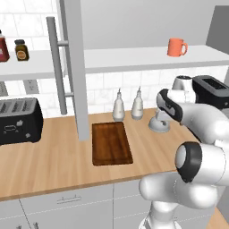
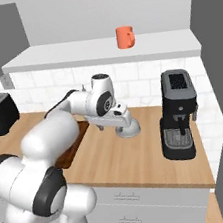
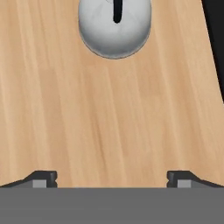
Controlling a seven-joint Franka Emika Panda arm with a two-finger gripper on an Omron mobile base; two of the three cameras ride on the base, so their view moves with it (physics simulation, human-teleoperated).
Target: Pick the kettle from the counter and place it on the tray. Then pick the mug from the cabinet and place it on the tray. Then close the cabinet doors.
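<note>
- The counter (image 1: 58,165) carries the tray (image 1: 111,143), and nothing lies on the tray.
- The kettle (image 3: 114,27) stands on the counter, right of the tray.
- The gripper (image 3: 111,177) hovers near it, fingers spread wide, grasping nothing.
- The mug (image 2: 125,37) stands on the cabinet shelf.

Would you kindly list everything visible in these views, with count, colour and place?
kettle: 1, silver-grey, on counter right of tray
tray: 1, dark brown, on counter
mug: 1, orange, on cabinet shelf
bottles: 2, white, behind tray
toaster: 1, black, counter's left end
coffee machine: 1, black, counter's right end
jars: 2, dark, shelf's left end
cabinet door: 1, grey, open
gripper: 1, dark tips, open near kettle
</note>
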